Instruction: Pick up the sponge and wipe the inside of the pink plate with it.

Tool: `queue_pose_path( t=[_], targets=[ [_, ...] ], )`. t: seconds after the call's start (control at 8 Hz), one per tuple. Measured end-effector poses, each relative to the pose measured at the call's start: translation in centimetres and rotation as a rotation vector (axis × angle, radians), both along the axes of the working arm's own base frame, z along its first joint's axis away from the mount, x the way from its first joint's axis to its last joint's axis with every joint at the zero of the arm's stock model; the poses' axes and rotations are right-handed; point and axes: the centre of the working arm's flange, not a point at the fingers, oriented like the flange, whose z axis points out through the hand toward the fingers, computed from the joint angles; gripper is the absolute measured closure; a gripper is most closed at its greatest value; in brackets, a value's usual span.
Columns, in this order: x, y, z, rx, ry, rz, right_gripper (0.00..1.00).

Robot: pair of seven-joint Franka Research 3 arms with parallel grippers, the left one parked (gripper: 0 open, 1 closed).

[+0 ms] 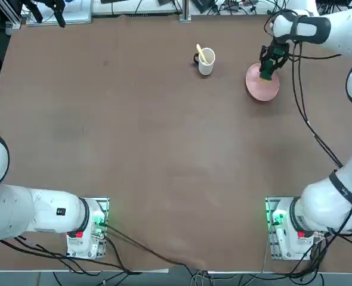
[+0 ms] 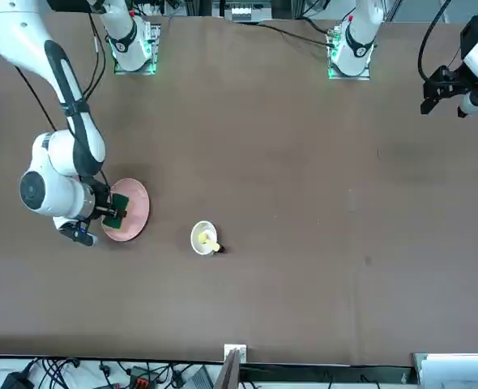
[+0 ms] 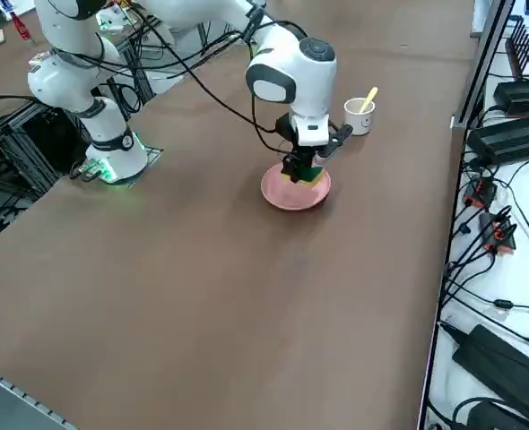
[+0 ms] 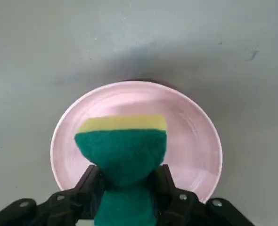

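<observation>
Over pink plate (image 4: 195, 136), right pincer (image 4: 127, 188) clamping sponge (image 4: 122, 150), seen in all views

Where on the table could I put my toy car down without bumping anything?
The brown table is bare across its middle and its parked-arm side, from the white cup to the arm bases. The crowded spot is the far right corner: there the right tool, shut on the sponge, sits over the pink plate.
</observation>
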Motion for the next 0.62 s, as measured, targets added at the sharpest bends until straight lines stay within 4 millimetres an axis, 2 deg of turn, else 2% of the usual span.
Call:
queue_pose_path(
  t=[0.38,0.62],
  targets=[
    [-1.0,0.2,-1.6,-0.001,0.011,-0.007,0.44],
    [-2.2,1.1,-2.9,-0.006,0.041,-0.014,0.44]
  ],
)
